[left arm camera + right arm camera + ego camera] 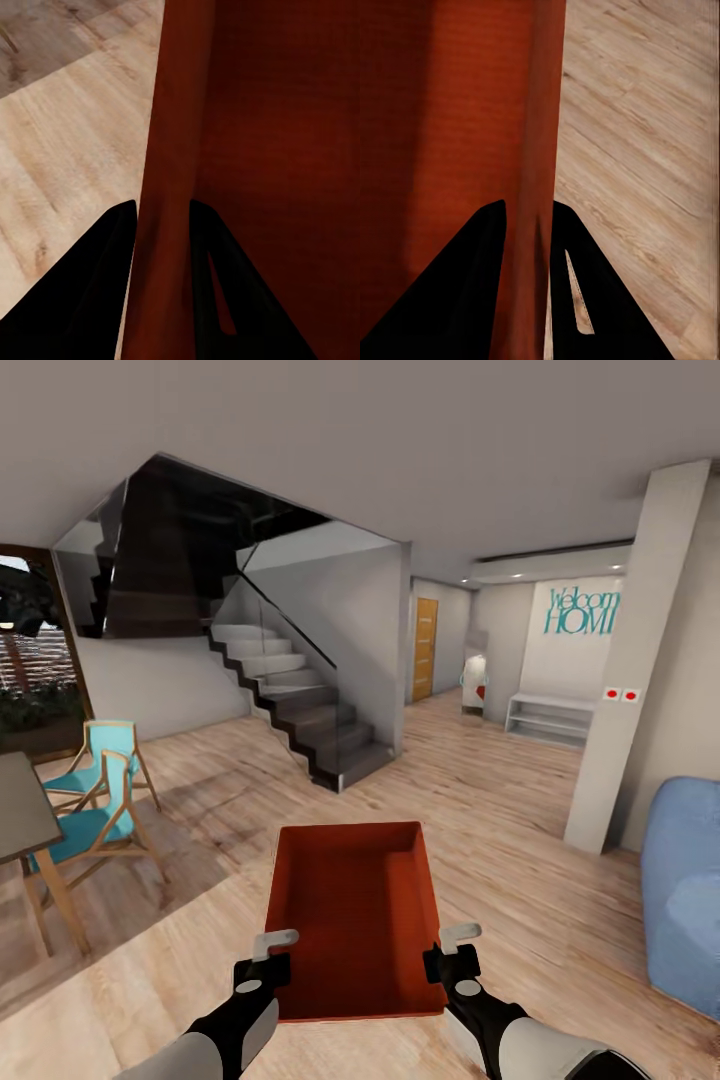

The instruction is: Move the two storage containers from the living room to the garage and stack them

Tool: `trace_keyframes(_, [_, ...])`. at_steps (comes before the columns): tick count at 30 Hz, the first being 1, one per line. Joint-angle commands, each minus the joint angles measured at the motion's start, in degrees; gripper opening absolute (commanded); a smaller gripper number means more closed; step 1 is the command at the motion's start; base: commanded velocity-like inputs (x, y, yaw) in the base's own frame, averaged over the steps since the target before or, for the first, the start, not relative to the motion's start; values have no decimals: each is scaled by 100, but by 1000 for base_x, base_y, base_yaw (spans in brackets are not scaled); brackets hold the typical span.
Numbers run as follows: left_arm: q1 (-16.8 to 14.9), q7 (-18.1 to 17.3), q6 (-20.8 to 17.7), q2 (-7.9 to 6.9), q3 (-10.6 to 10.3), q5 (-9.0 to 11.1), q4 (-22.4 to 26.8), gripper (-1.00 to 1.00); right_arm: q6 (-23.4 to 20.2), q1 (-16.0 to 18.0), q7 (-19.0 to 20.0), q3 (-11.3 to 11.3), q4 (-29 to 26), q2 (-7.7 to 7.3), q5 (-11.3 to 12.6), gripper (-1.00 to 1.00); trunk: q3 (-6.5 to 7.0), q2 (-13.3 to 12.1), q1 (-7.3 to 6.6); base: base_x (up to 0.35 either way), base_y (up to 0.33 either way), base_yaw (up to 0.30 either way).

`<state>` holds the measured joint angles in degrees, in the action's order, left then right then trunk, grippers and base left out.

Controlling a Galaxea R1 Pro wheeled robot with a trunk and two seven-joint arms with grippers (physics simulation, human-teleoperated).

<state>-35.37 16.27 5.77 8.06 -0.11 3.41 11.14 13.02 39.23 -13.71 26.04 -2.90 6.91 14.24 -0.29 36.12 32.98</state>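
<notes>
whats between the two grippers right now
The storage container spans the gap in the head view: the left gripper clamps its left wall, the right gripper its right wall. Each wrist view shows a wall between the fingers.

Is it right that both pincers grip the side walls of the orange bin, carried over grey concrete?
Not concrete: the head view shows light wood planks under the bin. The rest holds: the left pincer and right pincer each clamp a side wall.
</notes>
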Motion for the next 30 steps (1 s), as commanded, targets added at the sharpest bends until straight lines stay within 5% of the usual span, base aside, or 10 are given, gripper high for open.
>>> trace_keyframes(1, [4, 179, 31, -86, -32, 2, -3, -100, -10, 6, -8, -490, -194, 5, -27, -100, -3, 4, 5, 321, 0, -262])
trace_keyframes(30, [4, 176, 30, -86, -28, 2, -1, -100, -9, 6, -8, -489, -194, 3, -27, -100, -3, 4, 5, 321, 0, -262])
